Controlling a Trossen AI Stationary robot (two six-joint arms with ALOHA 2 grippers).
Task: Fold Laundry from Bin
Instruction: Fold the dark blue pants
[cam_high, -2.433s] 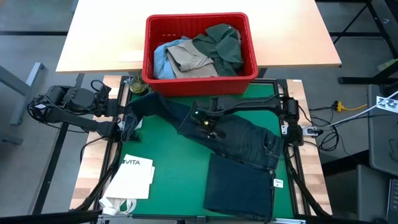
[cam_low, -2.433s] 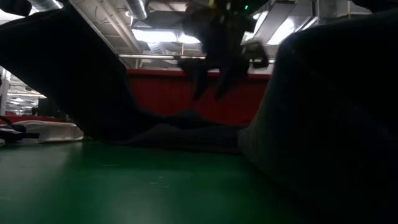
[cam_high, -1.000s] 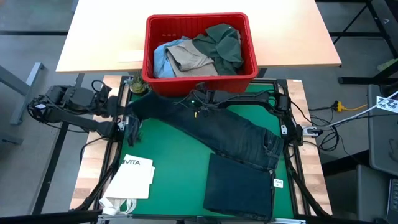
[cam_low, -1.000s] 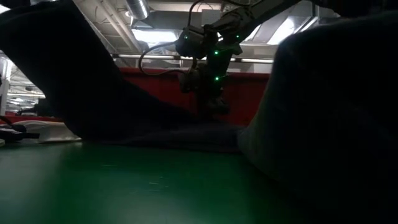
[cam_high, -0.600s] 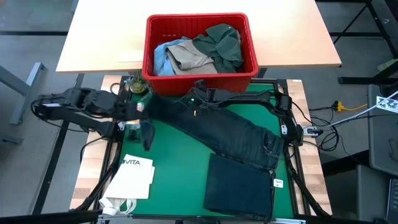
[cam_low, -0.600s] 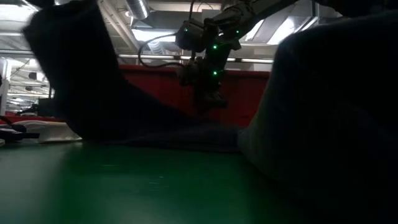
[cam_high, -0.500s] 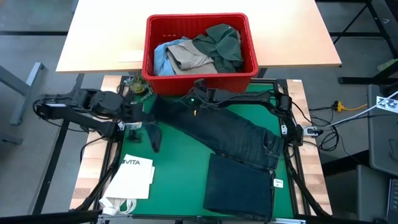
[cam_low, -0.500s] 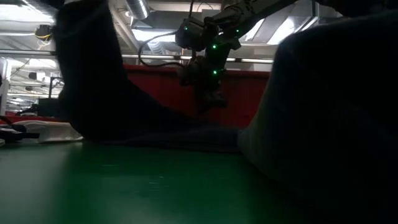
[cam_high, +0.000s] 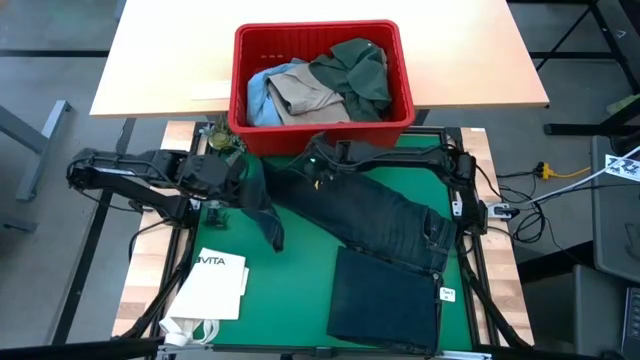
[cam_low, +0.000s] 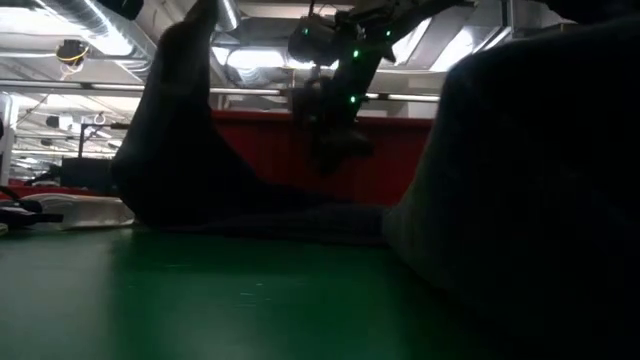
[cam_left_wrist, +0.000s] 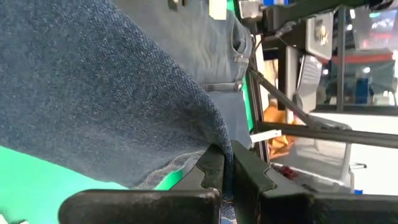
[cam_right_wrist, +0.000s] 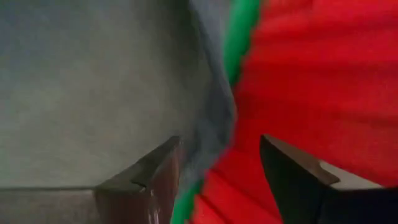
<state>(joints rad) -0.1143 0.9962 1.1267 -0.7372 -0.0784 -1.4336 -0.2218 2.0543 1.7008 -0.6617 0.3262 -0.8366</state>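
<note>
Over the green mat, clenched left gripper has carried the trousers hem inward; right gripper stays released.

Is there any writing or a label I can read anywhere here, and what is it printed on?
"VITA": printed on the white paper bag lying at the near left corner of the green mat.
Small white tag beside the folded dark garment: too small to read.
Black-and-white patterned card at the far right edge: no words can be made out.
</note>
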